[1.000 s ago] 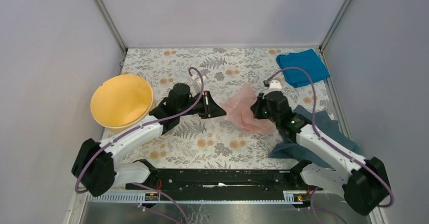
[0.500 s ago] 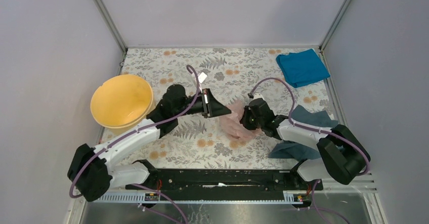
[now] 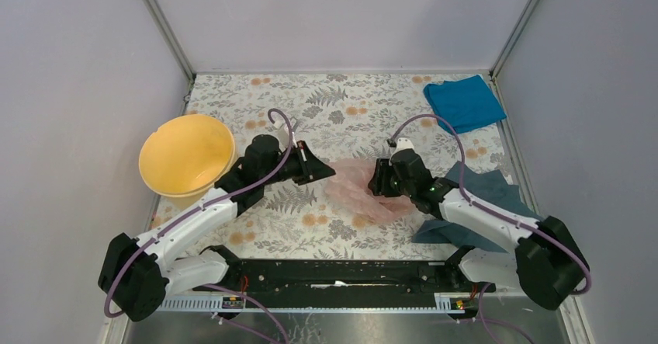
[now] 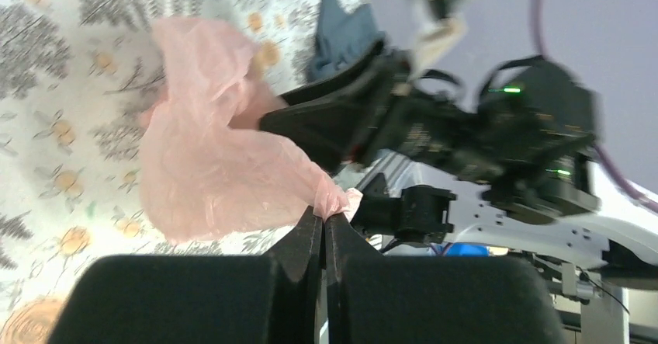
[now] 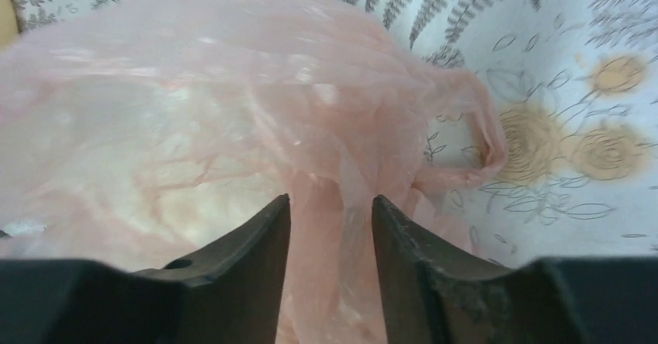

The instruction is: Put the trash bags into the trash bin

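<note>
Right gripper (image 5: 331, 204) has parted since the earlier frame, jaws loose astride the bag (image 3: 357, 192); left gripper (image 4: 324, 221) is closed tight on its corner, evidently taking over the carry; bag lies mid-table, bin (image 3: 167, 165) at its nine o'clock

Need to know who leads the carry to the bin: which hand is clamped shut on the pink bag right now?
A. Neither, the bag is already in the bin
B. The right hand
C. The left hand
C: in the left wrist view the left hand has its fingers pressed together on a corner of the pink bag, while the right hand has its fingers apart around loose film.
</note>
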You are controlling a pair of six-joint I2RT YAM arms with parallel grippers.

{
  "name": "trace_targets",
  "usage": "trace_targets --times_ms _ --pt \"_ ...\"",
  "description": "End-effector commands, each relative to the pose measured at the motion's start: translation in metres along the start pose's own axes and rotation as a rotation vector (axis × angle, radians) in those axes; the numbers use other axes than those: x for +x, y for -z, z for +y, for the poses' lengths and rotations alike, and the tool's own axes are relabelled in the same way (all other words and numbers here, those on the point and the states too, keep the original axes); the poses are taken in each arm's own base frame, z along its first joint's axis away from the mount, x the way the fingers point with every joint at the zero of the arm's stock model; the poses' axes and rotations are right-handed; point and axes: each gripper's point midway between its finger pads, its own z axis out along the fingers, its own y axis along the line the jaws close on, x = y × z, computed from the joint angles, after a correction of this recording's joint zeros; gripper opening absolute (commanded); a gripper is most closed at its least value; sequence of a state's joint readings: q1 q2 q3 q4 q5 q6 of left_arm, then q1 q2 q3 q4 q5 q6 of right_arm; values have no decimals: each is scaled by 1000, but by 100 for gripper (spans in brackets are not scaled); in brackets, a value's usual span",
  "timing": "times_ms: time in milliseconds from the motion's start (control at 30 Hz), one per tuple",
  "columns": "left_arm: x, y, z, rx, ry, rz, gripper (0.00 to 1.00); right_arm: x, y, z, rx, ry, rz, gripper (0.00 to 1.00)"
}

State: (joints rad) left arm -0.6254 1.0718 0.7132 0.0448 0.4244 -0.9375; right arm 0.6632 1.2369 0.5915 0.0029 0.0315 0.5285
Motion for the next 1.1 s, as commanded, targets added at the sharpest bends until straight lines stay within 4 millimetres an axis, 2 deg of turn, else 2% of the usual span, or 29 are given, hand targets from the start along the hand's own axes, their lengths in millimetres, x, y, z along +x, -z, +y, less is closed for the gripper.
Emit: trace_targets --times_ms 0,167,300,500,567,667,733,833,867,933,1000,1067 --pt "-4 1 19 -94 -41 -19 0 -31 31 -3 49 118 -86 56" --pt "-12 8 43 -236 -65 -40 0 -52 65 -8 86 156 -160 77" --pt "-12 11 57 -286 -57 -44 0 -60 81 -18 105 158 -196 87" --pt "-1 10 65 -286 -32 -15 0 -50 74 -42 82 49 -121 87" --pt "3 10 70 -296 -26 -2 0 -41 67 -39 16 -2 -77 87" --pt "10 11 79 -319 -13 12 0 -31 55 -30 -54 -35 -28 79" --pt "15 11 85 -334 6 26 0 -25 47 -21 -89 -36 9 82" --pt "20 11 86 -335 26 40 0 -19 35 -9 -91 18 29 79" --pt "22 11 88 -338 30 42 0 -19 32 -1 -110 34 33 75" --pt "25 12 92 -348 41 43 0 -19 25 19 -154 55 45 60" --pt "28 12 95 -349 51 48 0 -10 16 41 -201 74 82 45" --pt "31 11 94 -340 61 56 0 4 4 58 -216 93 122 39"
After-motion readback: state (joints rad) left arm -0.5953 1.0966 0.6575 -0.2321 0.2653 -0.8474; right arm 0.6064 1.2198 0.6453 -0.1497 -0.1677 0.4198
